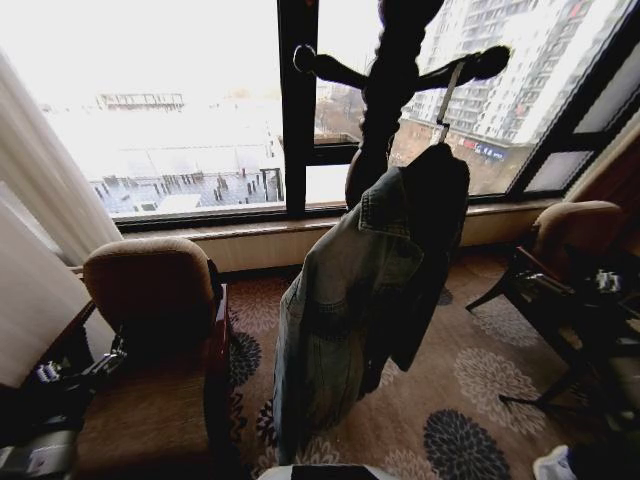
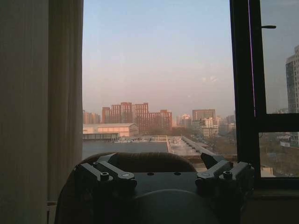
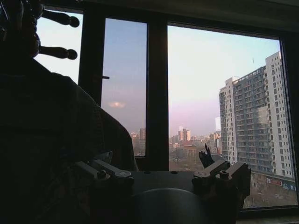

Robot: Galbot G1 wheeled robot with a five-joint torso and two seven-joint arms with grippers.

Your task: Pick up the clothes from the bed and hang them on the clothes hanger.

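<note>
The faded denim jacket [image 1: 350, 300] hangs limp on the dark coat stand [image 1: 395, 70] by the window. Left tool [image 2: 161, 179] and right tool [image 3: 161, 179] appear released, holding nothing.

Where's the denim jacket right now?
In the head view the denim jacket hangs from a peg of the dark coat stand by the window, between the two brown armchairs.

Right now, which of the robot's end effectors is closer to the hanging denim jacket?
The right. The right end effector sits right beside the denim jacket; the left end effector faces an armchair and window instead.
</note>
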